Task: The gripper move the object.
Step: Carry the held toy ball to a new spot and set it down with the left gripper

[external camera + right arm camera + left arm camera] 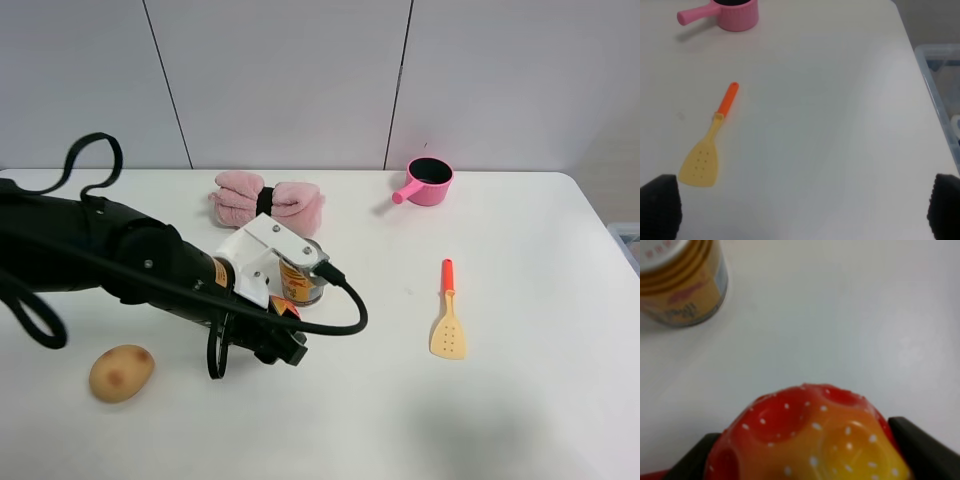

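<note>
The object, a bumpy red toy fruit with a yellow patch [810,440], sits between the black fingers [922,447] of my left gripper [810,455]. In the high view only a red-orange bit of it [286,307] shows under the white housing. My left gripper [283,345] is shut on it, low over the table just in front of the yellow can [300,283]. My right gripper [802,207] is open and empty, its fingertips [660,207] wide apart over bare table. The right arm does not show in the high view.
The can also shows in the left wrist view [680,285]. A tan potato [121,372] lies at the front left. A pink towel roll [267,200] and a pink pot [428,182] are at the back. A yellow spatula [449,315] lies right of centre. A clear bin [940,75] stands past the table's right edge.
</note>
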`<action>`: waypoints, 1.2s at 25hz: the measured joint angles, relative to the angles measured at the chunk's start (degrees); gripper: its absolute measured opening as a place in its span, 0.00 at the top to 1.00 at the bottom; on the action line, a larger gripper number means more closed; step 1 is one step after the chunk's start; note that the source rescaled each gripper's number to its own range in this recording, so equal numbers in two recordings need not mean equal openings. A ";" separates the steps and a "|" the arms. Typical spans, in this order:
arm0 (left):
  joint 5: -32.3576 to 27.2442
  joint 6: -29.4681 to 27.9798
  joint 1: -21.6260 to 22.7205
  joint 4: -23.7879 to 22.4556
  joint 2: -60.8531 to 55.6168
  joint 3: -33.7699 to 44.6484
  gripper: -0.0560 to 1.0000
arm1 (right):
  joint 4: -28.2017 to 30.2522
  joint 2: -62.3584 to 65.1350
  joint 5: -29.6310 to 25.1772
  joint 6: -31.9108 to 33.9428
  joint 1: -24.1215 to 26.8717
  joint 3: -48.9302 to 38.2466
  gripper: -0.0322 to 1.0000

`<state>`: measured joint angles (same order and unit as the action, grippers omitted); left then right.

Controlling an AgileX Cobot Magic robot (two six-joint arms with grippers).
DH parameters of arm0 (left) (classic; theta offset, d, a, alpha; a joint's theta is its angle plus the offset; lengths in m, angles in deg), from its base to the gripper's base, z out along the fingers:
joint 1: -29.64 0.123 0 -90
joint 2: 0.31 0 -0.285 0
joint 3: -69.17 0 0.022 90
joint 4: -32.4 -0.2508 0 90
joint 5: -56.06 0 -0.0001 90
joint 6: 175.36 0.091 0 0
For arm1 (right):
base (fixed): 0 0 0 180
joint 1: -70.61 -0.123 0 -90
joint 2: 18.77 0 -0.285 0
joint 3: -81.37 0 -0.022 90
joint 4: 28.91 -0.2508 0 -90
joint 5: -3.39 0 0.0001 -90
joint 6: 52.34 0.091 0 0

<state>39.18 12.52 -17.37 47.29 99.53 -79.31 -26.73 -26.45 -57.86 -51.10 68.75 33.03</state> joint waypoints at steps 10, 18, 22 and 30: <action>-1.89 0.00 0.00 -4.19 -5.72 -12.14 0.95 | 0.00 0.00 0.00 0.00 0.00 0.00 0.00; -3.72 0.00 0.00 -8.89 0.91 -27.16 0.95 | 0.00 0.00 0.00 0.00 0.00 0.00 0.00; -8.34 0.00 0.00 -10.04 8.46 -36.71 0.95 | 0.00 0.00 0.00 0.00 0.00 0.00 0.00; -22.21 5.24 1.50 -10.27 27.39 -57.96 0.95 | 0.00 0.00 0.00 0.00 0.00 0.00 0.00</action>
<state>16.97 17.76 -15.88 37.02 126.92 -137.27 -26.73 -26.45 -57.86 -51.10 68.75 33.03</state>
